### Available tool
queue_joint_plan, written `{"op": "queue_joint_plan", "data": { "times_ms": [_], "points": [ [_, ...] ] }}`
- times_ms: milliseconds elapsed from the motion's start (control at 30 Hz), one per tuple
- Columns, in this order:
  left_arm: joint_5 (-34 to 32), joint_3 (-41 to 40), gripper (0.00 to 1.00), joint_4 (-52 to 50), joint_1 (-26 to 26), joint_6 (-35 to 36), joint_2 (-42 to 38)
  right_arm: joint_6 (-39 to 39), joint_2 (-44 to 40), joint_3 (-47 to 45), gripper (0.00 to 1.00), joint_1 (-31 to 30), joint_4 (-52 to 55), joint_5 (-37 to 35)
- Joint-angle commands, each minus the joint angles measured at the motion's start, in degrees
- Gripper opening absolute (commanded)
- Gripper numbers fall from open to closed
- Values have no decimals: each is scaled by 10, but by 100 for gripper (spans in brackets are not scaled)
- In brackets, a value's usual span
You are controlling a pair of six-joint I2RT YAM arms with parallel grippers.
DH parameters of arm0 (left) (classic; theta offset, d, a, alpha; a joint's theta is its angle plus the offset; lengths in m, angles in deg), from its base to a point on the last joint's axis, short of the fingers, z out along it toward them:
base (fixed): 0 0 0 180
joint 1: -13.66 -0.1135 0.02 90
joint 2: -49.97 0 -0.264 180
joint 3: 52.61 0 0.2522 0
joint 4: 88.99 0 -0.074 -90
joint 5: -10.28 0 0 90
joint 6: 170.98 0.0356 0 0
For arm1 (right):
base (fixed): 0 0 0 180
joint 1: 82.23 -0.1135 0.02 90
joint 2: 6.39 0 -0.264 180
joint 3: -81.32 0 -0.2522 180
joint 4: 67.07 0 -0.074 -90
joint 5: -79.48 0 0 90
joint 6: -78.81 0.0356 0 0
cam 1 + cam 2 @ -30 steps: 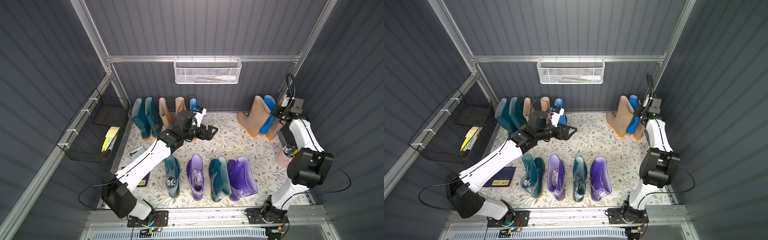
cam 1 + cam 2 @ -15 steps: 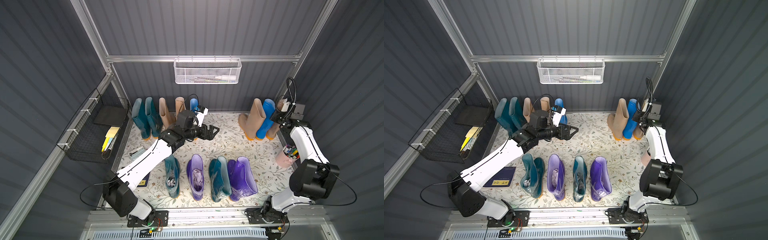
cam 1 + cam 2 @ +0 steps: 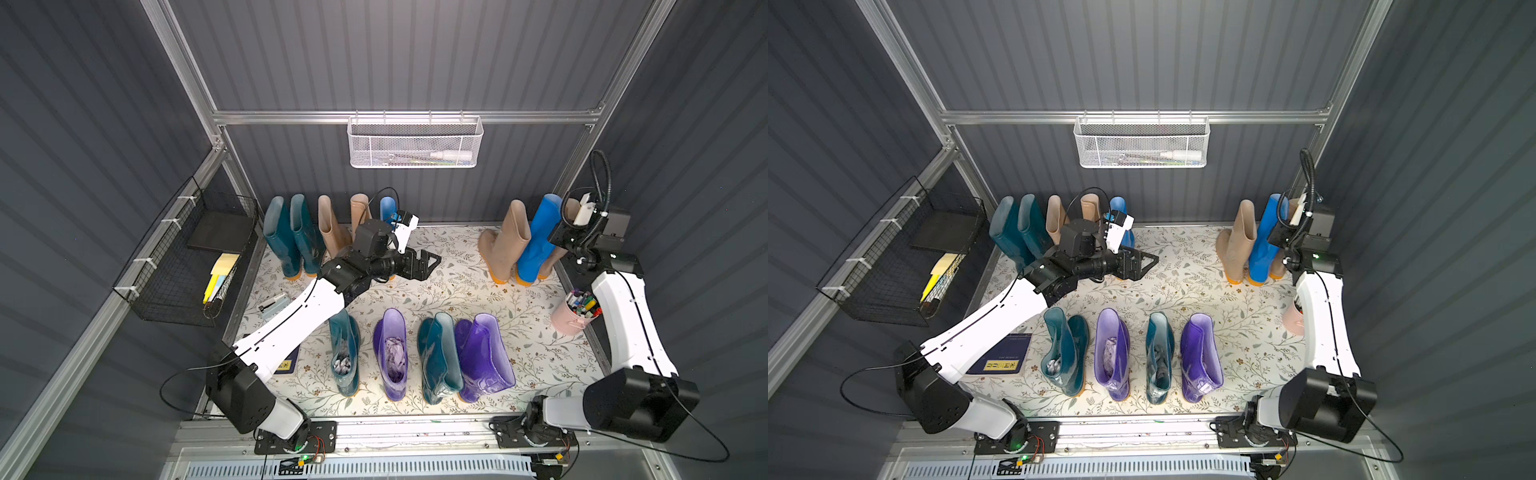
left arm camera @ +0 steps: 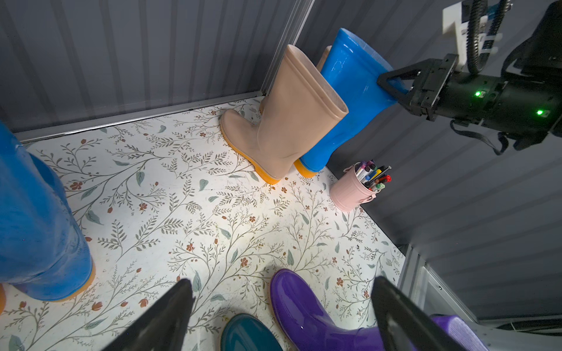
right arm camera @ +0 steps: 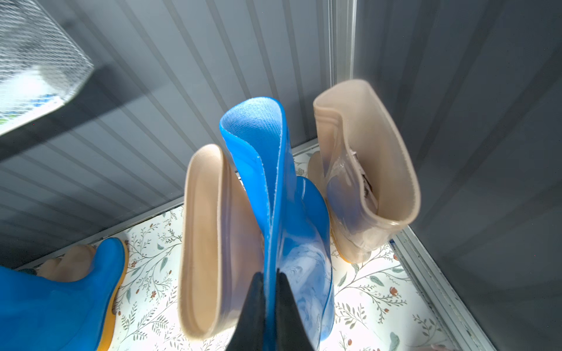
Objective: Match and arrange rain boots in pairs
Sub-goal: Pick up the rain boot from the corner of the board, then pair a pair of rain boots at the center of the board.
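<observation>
The floral counter (image 3: 457, 291) carried rain boots (image 3: 390, 353) upright: five at the back left, three in the back right corner, four in front. A pink cup (image 3: 571, 318) and a dark booklet (image 3: 1005, 357) sat there too.

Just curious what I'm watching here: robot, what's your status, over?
Left gripper open, empty, above the mat. Right gripper shut on blue boot, at its top edge. Beige boots close on both sides of it.

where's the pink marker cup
In a top view the pink cup stands at the right edge of the mat, in front of the back-right blue boot and beside the right arm.
</observation>
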State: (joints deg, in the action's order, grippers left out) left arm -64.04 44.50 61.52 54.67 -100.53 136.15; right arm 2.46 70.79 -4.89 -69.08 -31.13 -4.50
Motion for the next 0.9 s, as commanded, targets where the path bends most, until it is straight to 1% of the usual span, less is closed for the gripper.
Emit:
{"op": "queue_joint_plan", "data": {
  "times_ms": [0, 300, 333, 367, 533, 633, 733, 867],
  "points": [
    [0, 14, 94, -4, 6, 3, -1, -13, -38, 50, 0, -4, -40, 4],
    [5, 18, 94, -1, 11, 4, 2, -38, -73, 134, 0, -29, 15, -3],
    [4, 18, 94, -1, 12, 4, 2, -40, -72, 145, 0, -32, 18, -5],
    [5, 17, 93, -1, 12, 4, 2, -41, -91, 156, 0, -35, 20, -7],
    [4, 13, 94, 4, 14, 1, 1, -49, -100, 216, 0, -56, 29, -12],
    [2, 11, 93, 6, 15, 1, -1, -56, -95, 258, 0, -76, 35, -12],
    [1, 9, 94, 7, 15, 4, -3, -64, -81, 309, 0, -106, 70, -9],
    [-4, 6, 94, 8, 15, 5, -8, -85, -33, 381, 0, -158, 103, -14]
  ]
}}
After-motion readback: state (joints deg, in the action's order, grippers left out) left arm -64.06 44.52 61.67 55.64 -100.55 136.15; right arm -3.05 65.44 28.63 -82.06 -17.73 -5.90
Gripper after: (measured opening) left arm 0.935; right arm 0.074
